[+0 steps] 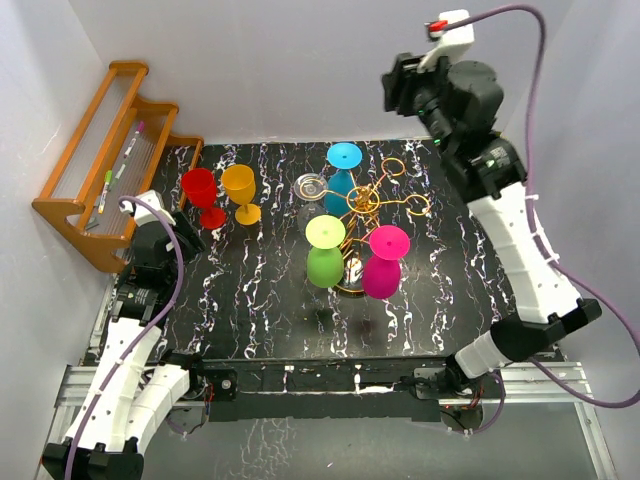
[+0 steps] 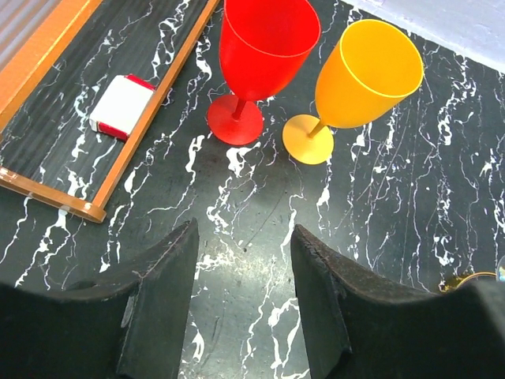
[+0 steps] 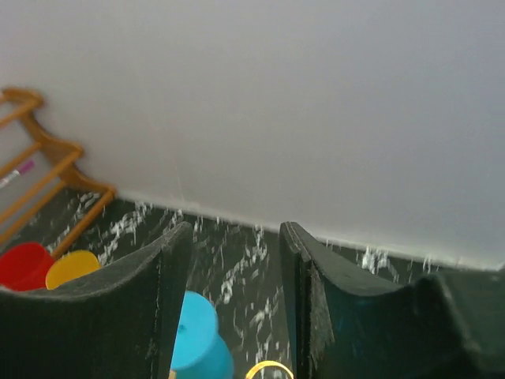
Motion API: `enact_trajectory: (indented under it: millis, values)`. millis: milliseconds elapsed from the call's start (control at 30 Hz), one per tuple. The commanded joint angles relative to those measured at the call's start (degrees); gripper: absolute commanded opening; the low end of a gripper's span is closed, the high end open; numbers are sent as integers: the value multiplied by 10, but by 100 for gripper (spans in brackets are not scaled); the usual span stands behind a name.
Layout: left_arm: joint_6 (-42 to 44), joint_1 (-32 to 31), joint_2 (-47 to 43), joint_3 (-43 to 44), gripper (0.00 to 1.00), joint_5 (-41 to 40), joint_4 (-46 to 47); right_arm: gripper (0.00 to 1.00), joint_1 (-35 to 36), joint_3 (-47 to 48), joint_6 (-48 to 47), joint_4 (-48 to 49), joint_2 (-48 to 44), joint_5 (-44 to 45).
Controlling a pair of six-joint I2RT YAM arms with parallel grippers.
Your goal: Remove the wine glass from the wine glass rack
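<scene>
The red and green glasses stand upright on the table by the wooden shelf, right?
No: beside the red glass stands an orange glass, not a green one. The left wrist view shows both upright by the wooden shelf.

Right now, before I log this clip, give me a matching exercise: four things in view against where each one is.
Things:
1. red glass
2. blue glass
3. pink glass
4. wooden shelf

Places:
A. upside down, far side of the rack
B. by the left wall
C. upright beside the orange glass
D. upside down, near right of the rack

Pairs: 1-C, 2-A, 3-D, 4-B
</scene>
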Motion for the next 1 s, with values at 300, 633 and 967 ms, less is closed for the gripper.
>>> enact_trajectory:
  millis: [300, 633, 967]
  values:
    - [3, 2, -7, -8, 49, 53, 20, 67, -271, -37, 370, 3, 117, -667]
    - [3, 3, 6, -6, 50, 63, 17, 60, -268, -60, 294, -74, 140, -670]
    - [2, 2, 8, -5, 50, 66, 12, 57, -221, -9, 234, -145, 182, -592]
